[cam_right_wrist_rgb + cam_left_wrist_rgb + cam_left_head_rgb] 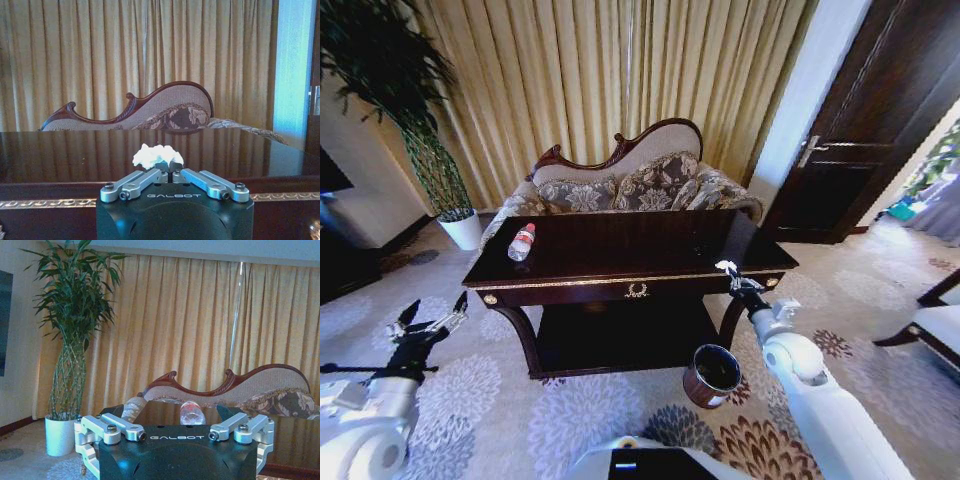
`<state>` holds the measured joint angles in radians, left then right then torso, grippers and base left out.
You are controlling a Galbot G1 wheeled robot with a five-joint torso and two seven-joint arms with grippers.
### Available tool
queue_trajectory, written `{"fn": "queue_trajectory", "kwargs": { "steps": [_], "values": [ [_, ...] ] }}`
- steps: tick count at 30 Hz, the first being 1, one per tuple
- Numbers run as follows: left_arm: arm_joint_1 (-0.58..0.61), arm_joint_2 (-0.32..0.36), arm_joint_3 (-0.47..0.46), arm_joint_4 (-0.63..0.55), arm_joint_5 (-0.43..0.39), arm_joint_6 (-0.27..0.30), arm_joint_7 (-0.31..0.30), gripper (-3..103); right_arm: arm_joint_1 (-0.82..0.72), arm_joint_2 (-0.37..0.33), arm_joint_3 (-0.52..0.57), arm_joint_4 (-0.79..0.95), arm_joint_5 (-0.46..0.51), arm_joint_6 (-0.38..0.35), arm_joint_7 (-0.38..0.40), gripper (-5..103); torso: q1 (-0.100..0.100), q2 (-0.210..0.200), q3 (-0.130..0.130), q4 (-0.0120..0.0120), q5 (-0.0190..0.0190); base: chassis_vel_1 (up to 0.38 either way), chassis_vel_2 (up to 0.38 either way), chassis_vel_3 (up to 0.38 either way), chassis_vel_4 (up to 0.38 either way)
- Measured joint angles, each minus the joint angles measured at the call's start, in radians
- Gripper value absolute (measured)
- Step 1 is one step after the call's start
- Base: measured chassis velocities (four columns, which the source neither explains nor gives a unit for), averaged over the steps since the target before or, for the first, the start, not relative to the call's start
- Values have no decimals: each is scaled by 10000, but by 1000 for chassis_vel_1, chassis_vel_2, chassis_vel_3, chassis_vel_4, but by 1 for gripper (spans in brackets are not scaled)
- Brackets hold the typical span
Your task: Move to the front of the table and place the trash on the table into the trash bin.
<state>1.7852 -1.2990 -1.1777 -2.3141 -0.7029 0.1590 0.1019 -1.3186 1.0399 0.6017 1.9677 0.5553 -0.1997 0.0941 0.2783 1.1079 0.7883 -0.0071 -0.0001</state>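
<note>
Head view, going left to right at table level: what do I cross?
left gripper → bottle on the table → trash bin on the floor → right gripper shut on the paper wad

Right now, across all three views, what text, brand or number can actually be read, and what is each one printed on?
"GALBOT": on the dark body of the left gripper, left wrist view.
"GALBOT": on the dark body of the right gripper, right wrist view, which is shut on the paper wad.
The red label on the bottle on the table: too small to read.
No other text is legible.
</note>
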Motion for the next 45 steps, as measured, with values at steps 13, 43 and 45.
{"fn": "queue_trajectory", "kwargs": {
  "steps": [13, 43, 45],
  "values": [
    [-37, -60, 88, 173, 12, -106, 27, 100, 147, 343, -511, -582, -494, 251, 201, 0, 3, 0, 1, 1, 0, 15, -22, -23, 18],
    [-65, -159, 141, 217, 26, -135, -28, 100, 164, 633, -411, -2452, -1401, 801, 209, 0, 0, 0, 0, 0, 0, 0, 0, 0, 0],
    [-131, -156, 232, 297, 187, -365, -263, 100, 188, 633, -425, -2468, -1399, 801, 206, 0, 0, 0, 0, 2, -1, 0, 0, 0, 0]
  ]
}}
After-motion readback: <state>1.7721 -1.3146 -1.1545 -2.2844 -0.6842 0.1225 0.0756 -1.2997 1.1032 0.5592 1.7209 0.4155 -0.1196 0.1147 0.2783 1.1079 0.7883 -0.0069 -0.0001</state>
